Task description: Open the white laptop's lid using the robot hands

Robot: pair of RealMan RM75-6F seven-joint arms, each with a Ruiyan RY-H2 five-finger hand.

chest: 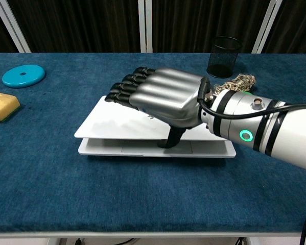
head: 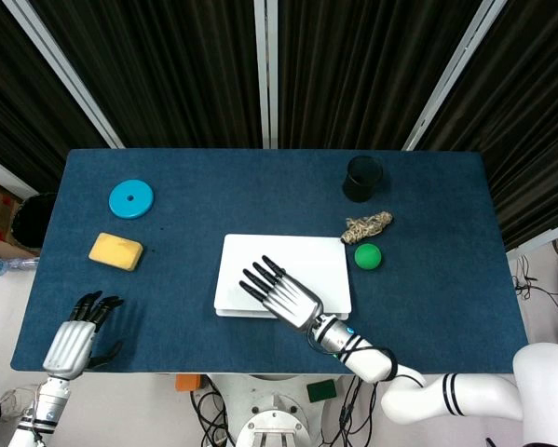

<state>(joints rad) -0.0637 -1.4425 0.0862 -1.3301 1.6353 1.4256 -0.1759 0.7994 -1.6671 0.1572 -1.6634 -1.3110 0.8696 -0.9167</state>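
Right robot hand [chest: 165, 97]: holding the front edge of the white laptop's lid [chest: 117, 122], fingers [chest: 124, 89] laid flat and close together across the top of the lid, thumb [chest: 169, 139] hooked beneath it. Lid raised a little at the front, a thin wedge of gap visible in the chest view above the base [chest: 142, 149].

Left robot hand [head: 74, 340]: holding nothing, fingers spread slightly, hovering over the near left corner of the table [head: 204, 196], well apart from the laptop. Visible in the head view only.

White laptop [head: 279, 270]: resting near the table centre, slightly toward the near edge. Long axis running left to right, parallel to the near table edge. Opening edge facing the robot, hinge side facing the far curtain.

Black mesh cup [head: 362, 177]: upright, far right of the laptop; contents cannot be determined.

Green ball [head: 368, 256]: just beside the laptop's right edge. Rope bundle [head: 365, 227]: just beyond the ball, near the laptop's far right corner. Yellow sponge [head: 115, 250] and blue disc [head: 130, 198]: on the left side, well apart from the laptop.

Bare blue surface open behind the hinge side up to the far edge, and along the near edge in front of the laptop. Tight room on the right side at the ball and rope.
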